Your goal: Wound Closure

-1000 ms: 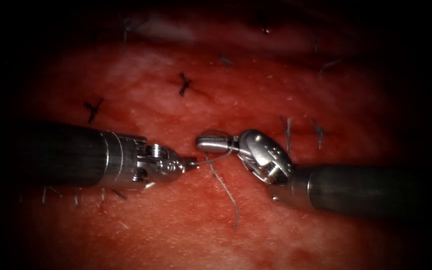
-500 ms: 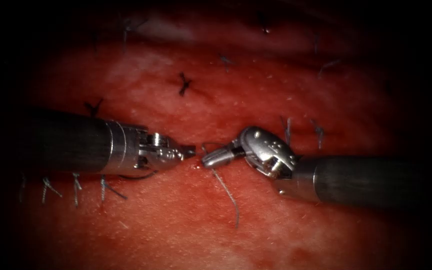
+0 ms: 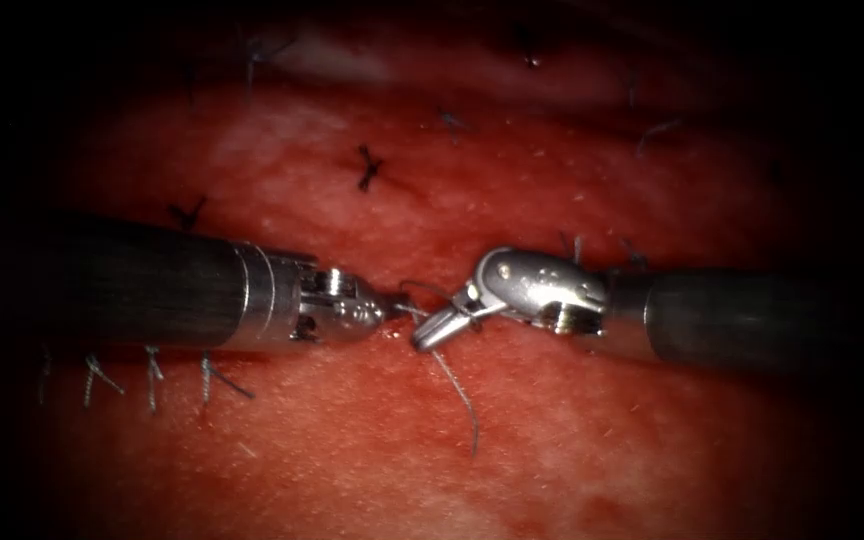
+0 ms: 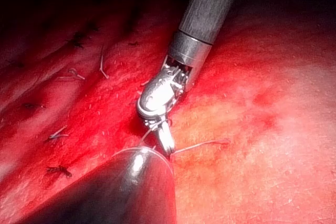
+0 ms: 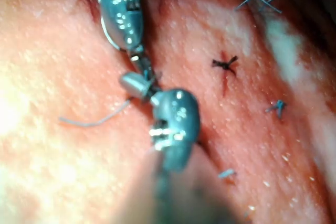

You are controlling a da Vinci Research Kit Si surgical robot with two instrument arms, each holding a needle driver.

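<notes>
We see left tool (image 3: 384,308) clamped on thread (image 3: 457,390) just off right tool (image 3: 430,333), likewise closed on it. Free tail trails below. We judge thread limp, fine; take hold near knot. Needle unseen.

Tissue (image 3: 552,450) and what lies on it

You have red, wet tissue under both tools, carrying tied stitches: a dark knot (image 3: 368,167) above centre, another knot (image 3: 186,214) to its left, and a row of cut ends (image 3: 152,375) low on the left (short grey tufts standing up). A loose tail of thread (image 3: 460,400) lies curved across the surface just below the middle, and the tissue is wet and shiny where it starts.
</notes>
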